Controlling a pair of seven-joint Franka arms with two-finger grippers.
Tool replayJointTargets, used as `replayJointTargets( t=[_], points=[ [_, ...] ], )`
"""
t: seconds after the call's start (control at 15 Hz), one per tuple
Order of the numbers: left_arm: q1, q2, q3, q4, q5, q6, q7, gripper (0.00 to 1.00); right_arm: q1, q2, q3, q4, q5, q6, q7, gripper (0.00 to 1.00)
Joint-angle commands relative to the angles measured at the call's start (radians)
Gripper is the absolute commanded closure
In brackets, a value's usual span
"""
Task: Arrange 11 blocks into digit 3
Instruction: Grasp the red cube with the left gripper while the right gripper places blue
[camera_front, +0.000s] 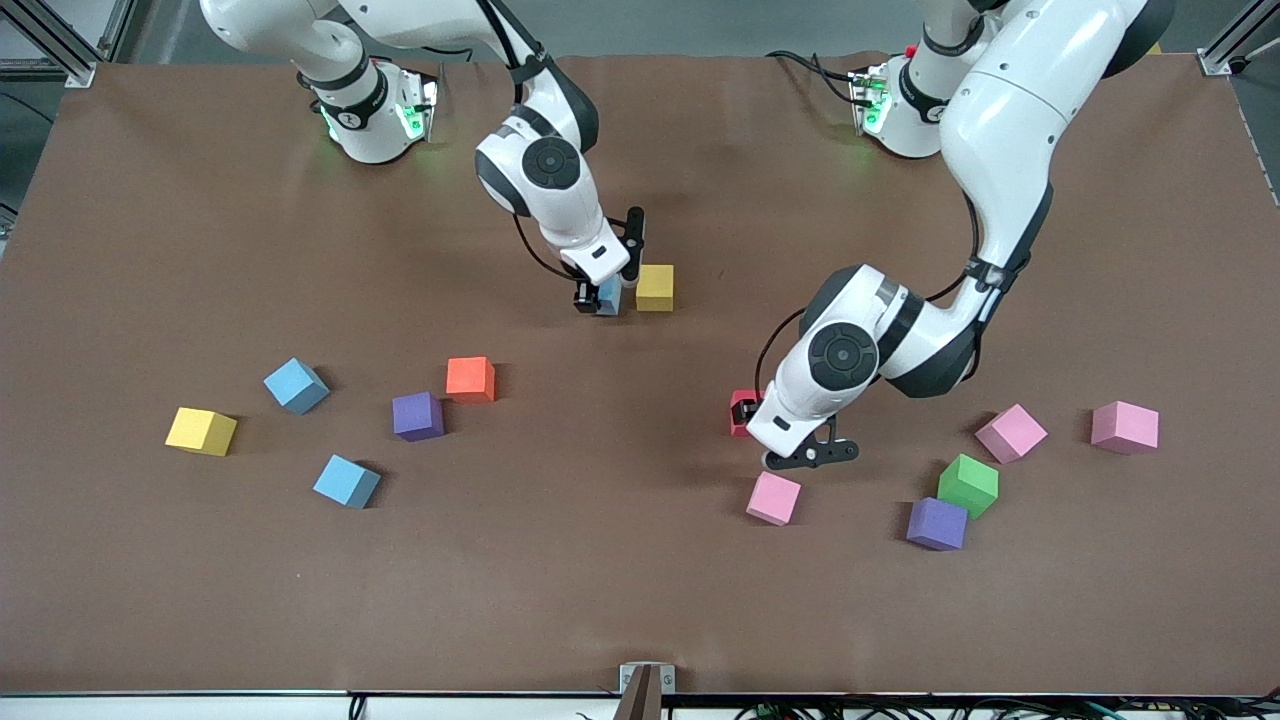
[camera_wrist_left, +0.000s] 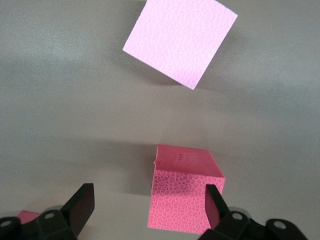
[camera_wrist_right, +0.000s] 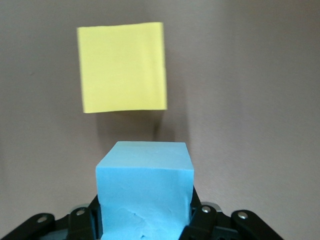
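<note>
Blue block (camera_wrist_right: 145, 192) sits clamped in the right tool (camera_front: 597, 297), just beside the yellow block (camera_front: 655, 288). Set it down touching, edges lined up. Left tool (camera_wrist_left: 147, 212) is spread apart around a red block (camera_wrist_left: 184, 197).

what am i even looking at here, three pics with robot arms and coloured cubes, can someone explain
These are two white robot arms bolted to a brown table, each ending in a two-finger gripper. The big picture comes from a high camera facing the arms. The other two come from small cameras on each arm's wrist, looking down past the fingers.

The right gripper is shut on a blue block, beside a yellow block near the table's middle. The left gripper is open, with a red block between its fingers, and a pink block lies nearer the front camera.

Loose foam blocks lie scattered nearer that camera: blue, yellow, purple and orange toward the right arm's end; pink, green and purple toward the left arm's end.
</note>
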Motion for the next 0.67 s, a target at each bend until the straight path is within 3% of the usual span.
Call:
replayJointTargets(
  t=[0.0, 0.2, 0.4, 0.6],
  points=[
    [-0.01, 0.017, 0.002, 0.044, -0.036, -0.006, 0.018, 0.03, 0.033, -0.009, -0.019, -0.028, -0.035, 0.007, 0.003, 0.54],
    [-0.024, 0.036, 0.002, 0.05, -0.039, -0.005, 0.024, 0.03, 0.058, 0.019, -0.044, -0.004, -0.058, 0.007, 0.02, 0.54],
    [-0.026, 0.062, 0.002, 0.061, -0.036, 0.015, 0.03, 0.03, 0.121, 0.054, -0.111, 0.03, -0.082, 0.007, 0.039, 0.54],
    [-0.03, 0.077, 0.002, 0.061, -0.033, 0.032, 0.03, 0.03, 0.13, 0.072, -0.117, 0.056, -0.082, 0.005, 0.059, 0.53]
  ],
)
